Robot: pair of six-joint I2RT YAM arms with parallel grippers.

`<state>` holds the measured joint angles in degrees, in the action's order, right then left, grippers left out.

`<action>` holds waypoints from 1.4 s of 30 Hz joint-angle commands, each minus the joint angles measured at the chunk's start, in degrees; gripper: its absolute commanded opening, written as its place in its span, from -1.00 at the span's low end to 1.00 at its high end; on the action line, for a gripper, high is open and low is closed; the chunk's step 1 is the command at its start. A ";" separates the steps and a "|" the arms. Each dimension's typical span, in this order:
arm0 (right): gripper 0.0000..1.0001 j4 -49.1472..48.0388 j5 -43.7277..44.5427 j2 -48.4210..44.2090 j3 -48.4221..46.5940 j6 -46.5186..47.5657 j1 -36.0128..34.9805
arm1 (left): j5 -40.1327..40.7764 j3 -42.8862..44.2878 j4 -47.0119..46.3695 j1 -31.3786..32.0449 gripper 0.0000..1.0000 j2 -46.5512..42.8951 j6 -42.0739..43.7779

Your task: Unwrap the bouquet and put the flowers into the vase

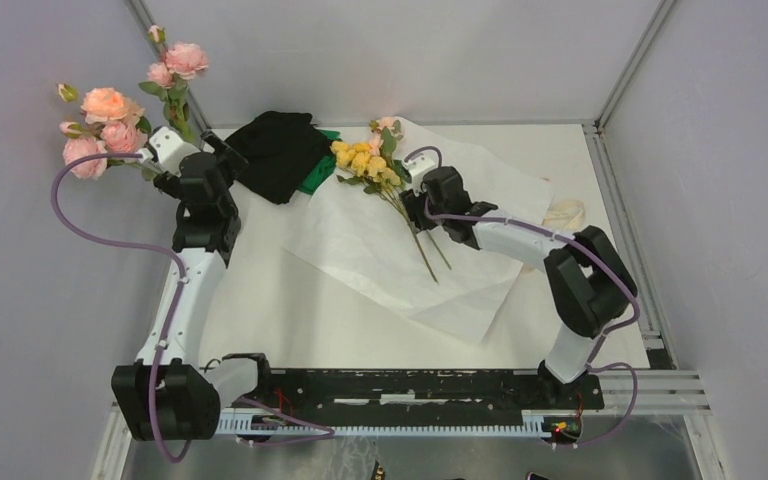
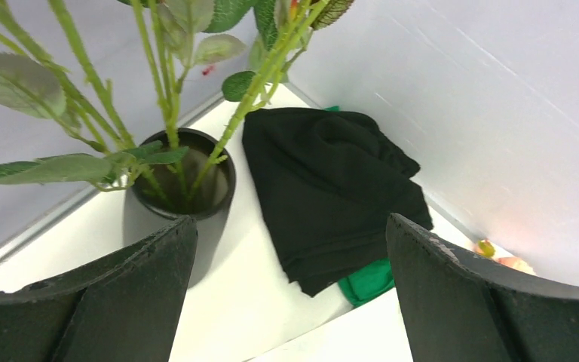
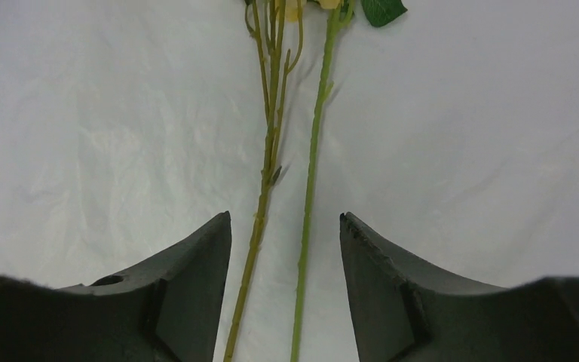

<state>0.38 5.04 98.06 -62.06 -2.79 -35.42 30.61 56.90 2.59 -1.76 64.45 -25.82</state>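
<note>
Flanking the white table [image 1: 280,330] and paper sheet [image 1: 360,250] stand grey walls [image 1: 30,290].

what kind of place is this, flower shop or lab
Probably a robot lab test cell: grey panels in an aluminium frame enclose a white table, with the left arm and right arm bolted to a black rail.

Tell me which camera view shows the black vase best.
The left wrist view. It looks down into the vase: its round rim and the green stems standing inside are clear. In the top view the left arm hides it; only the pink roses above show. The right wrist view shows none of it.
</note>
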 commanded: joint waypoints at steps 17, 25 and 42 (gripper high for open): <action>-0.22 4.58 -3.62 17.10 -17.11 -0.08 2.33 | -4.81 3.20 -1.88 0.34 1.00 -3.45 -4.57; -0.23 4.72 -4.86 18.49 -17.96 -0.53 2.32 | -10.34 8.02 2.53 0.33 1.00 -3.21 -5.32; -1.00 5.43 -6.48 21.74 -16.70 -1.28 1.88 | -25.45 10.30 2.88 0.57 1.00 -3.81 -8.32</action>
<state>5.67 -1.72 119.00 -78.63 -3.88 -33.39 12.10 65.36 6.31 -1.48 59.79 -31.33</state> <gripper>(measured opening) 0.084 0.996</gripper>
